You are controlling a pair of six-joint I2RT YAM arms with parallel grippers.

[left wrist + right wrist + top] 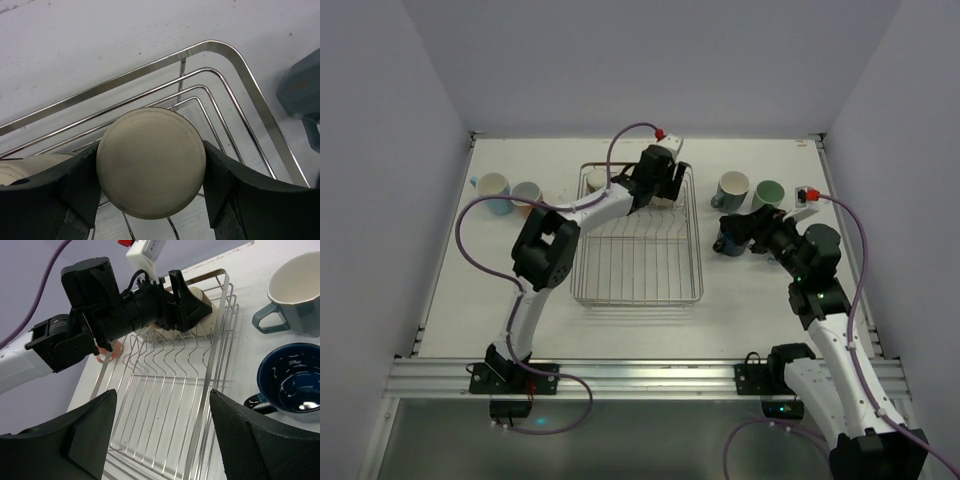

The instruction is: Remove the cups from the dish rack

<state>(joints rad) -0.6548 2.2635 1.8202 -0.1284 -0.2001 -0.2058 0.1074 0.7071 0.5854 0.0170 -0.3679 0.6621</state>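
The silver wire dish rack (638, 262) sits mid-table. My left gripper (665, 185) is at its far right corner, shut on a cream cup (151, 162) whose round base faces the camera; it also shows in the right wrist view (202, 315). A second cream cup (597, 181) stands in the rack's far left corner. My right gripper (162, 435) is open and empty, to the right of the rack, beside a navy cup (290, 382) on the table.
A grey-blue mug (732, 188) and a green cup (767, 194) stand right of the rack, behind the navy cup (731, 240). A light blue cup (493, 190) and a pink cup (527, 195) stand at the far left. Walls enclose the table.
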